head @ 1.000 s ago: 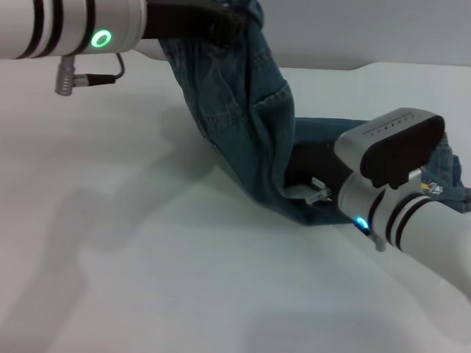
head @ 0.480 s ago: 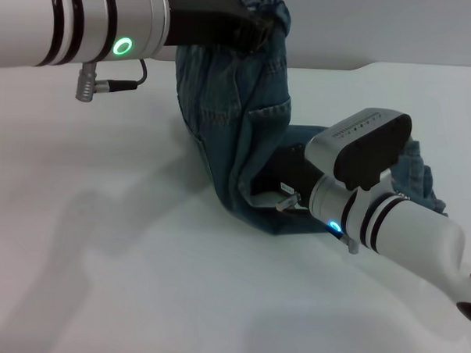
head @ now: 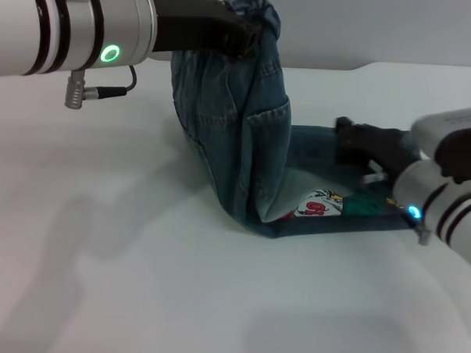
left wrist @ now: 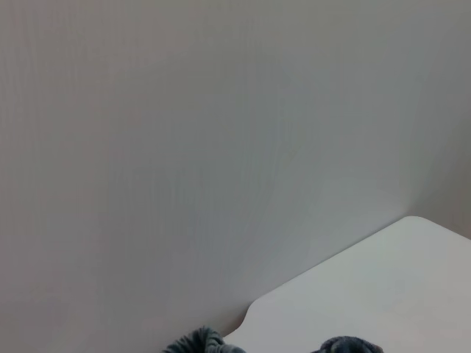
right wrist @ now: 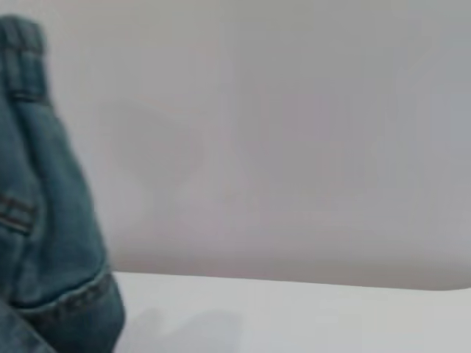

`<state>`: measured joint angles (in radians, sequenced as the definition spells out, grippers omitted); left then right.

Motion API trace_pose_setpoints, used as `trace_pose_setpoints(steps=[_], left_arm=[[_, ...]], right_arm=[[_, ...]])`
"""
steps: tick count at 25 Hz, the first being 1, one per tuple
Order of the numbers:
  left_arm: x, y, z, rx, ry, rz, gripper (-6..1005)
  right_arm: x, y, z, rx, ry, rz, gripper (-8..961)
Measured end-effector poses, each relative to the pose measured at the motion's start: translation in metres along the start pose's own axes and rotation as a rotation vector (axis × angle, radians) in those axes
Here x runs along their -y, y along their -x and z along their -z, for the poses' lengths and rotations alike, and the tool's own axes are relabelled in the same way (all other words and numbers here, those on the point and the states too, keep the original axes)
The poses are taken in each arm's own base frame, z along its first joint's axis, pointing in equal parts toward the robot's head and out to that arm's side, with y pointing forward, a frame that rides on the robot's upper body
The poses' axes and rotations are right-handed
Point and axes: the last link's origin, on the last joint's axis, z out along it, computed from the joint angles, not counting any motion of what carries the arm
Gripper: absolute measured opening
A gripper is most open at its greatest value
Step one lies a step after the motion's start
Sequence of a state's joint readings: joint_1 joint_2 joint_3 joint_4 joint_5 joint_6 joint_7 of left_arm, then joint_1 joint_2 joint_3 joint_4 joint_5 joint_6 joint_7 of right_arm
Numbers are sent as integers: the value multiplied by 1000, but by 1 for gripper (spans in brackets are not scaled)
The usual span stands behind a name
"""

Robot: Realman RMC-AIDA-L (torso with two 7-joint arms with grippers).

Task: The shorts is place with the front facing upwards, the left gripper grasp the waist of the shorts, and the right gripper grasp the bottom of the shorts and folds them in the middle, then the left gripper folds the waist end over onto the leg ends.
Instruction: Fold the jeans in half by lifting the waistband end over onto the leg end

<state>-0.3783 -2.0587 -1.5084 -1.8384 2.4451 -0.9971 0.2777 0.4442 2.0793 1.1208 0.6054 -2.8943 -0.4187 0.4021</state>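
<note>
head view shows the change plainly: a second ago the right gripper (head: 348, 134), on the white arm with the blue light and grey-black housing, sat low over the fold at the middle of the cloth; now it has drawn back toward 3 o'clock and rests near the far edge of the lower layer. whether its fingers are parted or closed, i cannot tell. its retreat has uncovered a small colourful cartoon print (head: 319, 205) that was hidden before.

the left gripper (head: 245, 38), a black claw on the green-lit white-and-silver arm, is clenched on the waist (head: 257, 12), the ruched elastic band, and holds it high at 12 o'clock, much as before.

i judge the middle fold done and the waist-over-legs fold under way, with the right arm clearing the path.

the shorts (head: 237, 130), large blue-green denim with stitched pockets, hang in a draped column from the claw, bend at 6 o'clock on the white table (head: 137, 282), and run flat toward 3 o'clock. the leg ends are not clear to me.
</note>
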Motion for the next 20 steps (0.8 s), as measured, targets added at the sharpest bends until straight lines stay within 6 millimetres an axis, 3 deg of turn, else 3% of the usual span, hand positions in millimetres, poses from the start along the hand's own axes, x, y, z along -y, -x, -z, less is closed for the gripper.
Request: trace_pose_setpoints(steps=[11, 20], left_arm=[[-7, -12, 11, -50, 2, -42, 142], [-13, -25, 19, -101, 6, -81, 142]], right_arm=[[4, -7, 3, -19, -17, -6, -2], [-10, -5, -3, -31, 26, 13, -1]])
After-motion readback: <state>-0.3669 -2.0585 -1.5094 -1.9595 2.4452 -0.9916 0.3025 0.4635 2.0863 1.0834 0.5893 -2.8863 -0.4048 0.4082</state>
